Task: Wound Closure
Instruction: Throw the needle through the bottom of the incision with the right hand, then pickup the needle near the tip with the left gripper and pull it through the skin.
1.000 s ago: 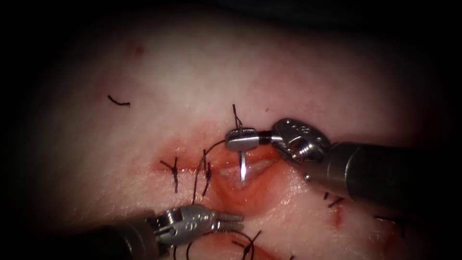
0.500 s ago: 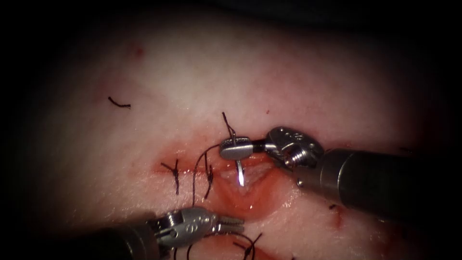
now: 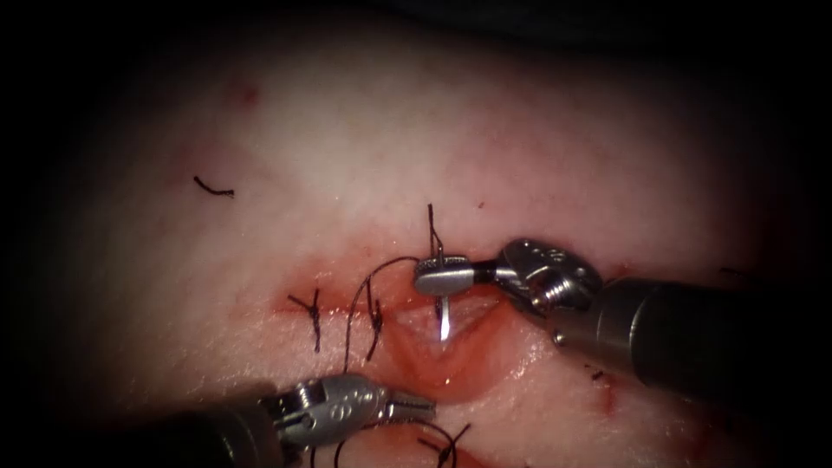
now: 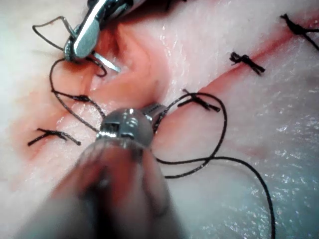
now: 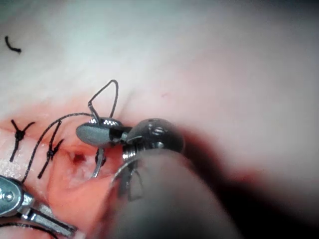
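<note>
The right steel tool (image 3: 442,277) pinches the curved silver needle (image 3: 444,319) near its thread end, point sunk into the gaping red cut (image 3: 442,347) in the pale tissue (image 3: 520,156), while the left steel tool (image 3: 416,405), at seven o'clock from it, is pressed together and holds nothing I can make out.

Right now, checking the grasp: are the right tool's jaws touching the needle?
Touching. In the endoscope view the right tool has its jaws shut on the needle near its thread end, tip sunk into the tissue in the cut.
</note>
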`<act>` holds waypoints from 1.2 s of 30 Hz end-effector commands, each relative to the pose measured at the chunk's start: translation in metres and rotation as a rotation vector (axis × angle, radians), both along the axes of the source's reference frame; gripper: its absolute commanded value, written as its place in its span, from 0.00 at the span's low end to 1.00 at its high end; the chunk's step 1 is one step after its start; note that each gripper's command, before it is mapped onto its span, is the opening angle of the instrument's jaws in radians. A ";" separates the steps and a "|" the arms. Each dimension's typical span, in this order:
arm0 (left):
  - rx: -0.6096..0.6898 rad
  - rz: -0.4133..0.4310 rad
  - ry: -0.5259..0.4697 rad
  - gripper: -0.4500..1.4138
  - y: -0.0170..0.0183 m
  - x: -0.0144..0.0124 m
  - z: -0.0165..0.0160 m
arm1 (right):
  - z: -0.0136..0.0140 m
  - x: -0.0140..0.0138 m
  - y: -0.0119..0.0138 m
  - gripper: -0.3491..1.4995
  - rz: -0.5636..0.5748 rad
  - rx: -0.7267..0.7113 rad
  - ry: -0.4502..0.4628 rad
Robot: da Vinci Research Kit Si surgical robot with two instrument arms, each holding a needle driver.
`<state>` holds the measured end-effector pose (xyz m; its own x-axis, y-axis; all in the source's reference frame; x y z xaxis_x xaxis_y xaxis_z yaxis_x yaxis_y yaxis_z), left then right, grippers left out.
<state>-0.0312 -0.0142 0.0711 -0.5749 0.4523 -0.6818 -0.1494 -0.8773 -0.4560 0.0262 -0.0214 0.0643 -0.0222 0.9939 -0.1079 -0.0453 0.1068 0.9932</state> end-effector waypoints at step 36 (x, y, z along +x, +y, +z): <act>-0.186 0.004 -0.108 0.31 0.0016 -0.0012 -0.0029 | 0.0041 -0.0035 0.0062 0.85 0.222 0.075 0.027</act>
